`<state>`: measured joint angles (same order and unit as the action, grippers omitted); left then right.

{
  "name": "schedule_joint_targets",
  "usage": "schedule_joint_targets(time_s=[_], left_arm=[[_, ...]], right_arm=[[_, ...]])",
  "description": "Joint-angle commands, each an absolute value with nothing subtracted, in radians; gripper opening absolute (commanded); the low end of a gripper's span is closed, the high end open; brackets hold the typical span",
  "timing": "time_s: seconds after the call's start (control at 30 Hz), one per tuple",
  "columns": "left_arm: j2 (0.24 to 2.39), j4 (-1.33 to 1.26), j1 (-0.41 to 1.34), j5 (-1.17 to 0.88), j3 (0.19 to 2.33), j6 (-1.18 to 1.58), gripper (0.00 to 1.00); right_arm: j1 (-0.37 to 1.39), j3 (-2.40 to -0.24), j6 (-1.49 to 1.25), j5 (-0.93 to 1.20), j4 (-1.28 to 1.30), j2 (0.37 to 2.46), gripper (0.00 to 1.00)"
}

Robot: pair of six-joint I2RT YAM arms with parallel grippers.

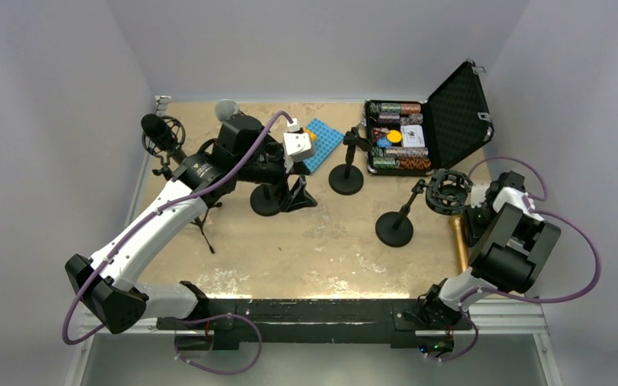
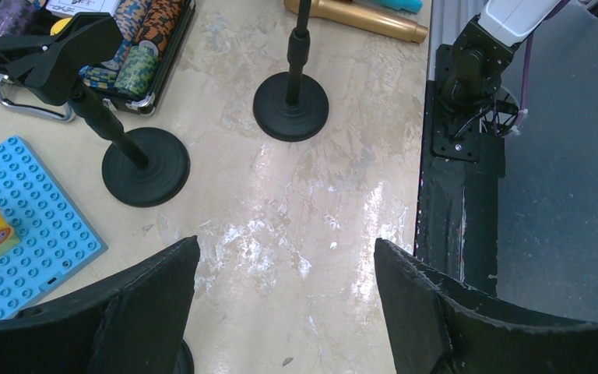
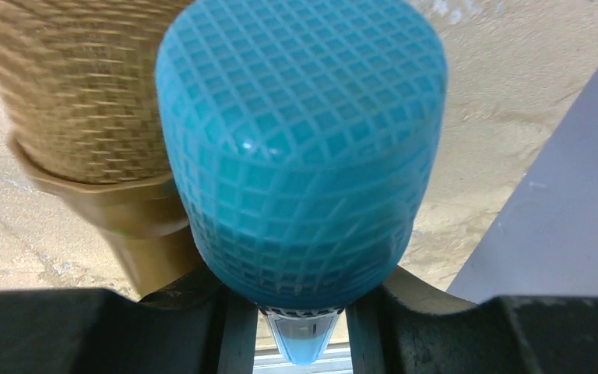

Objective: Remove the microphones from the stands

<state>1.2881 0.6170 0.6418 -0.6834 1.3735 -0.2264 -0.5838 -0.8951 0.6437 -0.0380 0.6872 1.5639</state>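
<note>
A silver-headed microphone (image 1: 227, 108) sits in a stand (image 1: 267, 201) at the back left, its body hidden behind my left arm. My left gripper (image 1: 299, 197) is open and empty just right of that stand's base; in the left wrist view (image 2: 286, 257) only bare table lies between the fingers. My right gripper (image 3: 300, 292) is shut on a blue microphone (image 3: 300, 148), low at the right edge of the table, beside a gold microphone (image 3: 78, 93) lying there (image 1: 456, 245). A black microphone (image 1: 157, 131) sits in a shock mount on a tripod at the far left.
An empty shock-mount stand (image 1: 394, 227) stands left of the right gripper, and an empty clip stand (image 1: 346, 177) is mid-table. An open chip case (image 1: 418, 133) is at the back right. A blue stud plate (image 1: 322, 145) lies behind the left gripper.
</note>
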Motion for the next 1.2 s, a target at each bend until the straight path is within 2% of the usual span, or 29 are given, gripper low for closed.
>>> schedule_joint_targets(time_s=[0.0,0.2,0.47,0.57,0.97,1.17], left_arm=[[1.269,0.601,0.637,-0.689,1.408,-0.216,0.86],[1.267,0.597,0.638,-0.688,1.407,-0.219,0.87],[1.257,0.588,0.637,-0.684,1.388,-0.220,0.86],[1.254,0.584,0.637,-0.690,1.384,-0.213,0.87],[1.253,0.576,0.638,-0.697,1.378,-0.203,0.87],[1.251,0.567,0.637,-0.696,1.370,-0.198,0.87]], right_arm=[[-0.589,-0.892,0.619,-0.038,0.673,1.567,0.19],[-0.594,-0.903,0.600,-0.044,0.678,1.589,0.39],[-0.598,-0.900,0.590,-0.054,0.689,1.586,0.51],[-0.600,-0.891,0.585,-0.054,0.688,1.575,0.61],[-0.603,-0.890,0.579,-0.046,0.716,1.529,0.63],[-0.603,-0.914,0.552,-0.048,0.802,1.437,0.63]])
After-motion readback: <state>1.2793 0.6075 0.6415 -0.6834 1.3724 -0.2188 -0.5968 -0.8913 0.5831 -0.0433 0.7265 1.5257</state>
